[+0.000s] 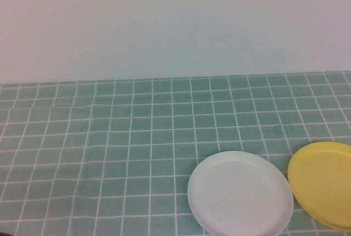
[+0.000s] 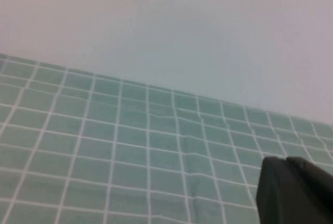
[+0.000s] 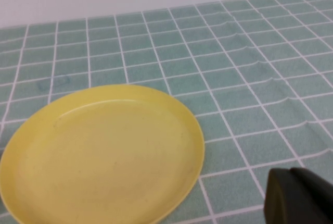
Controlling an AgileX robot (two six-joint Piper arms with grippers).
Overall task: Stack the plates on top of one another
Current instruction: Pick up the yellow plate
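On the green checked tablecloth (image 1: 137,137), the white plate (image 1: 240,193) lies flat near the front edge, and the yellow plate (image 1: 323,184) sits just beside it to the right, seemingly a sliver apart. Neither arm reaches into the high view. The left gripper (image 2: 294,193) hangs clenched and empty above bare cloth, angled toward the back wall. The right gripper (image 3: 299,198), also clenched and empty, hovers near the yellow plate's rim.
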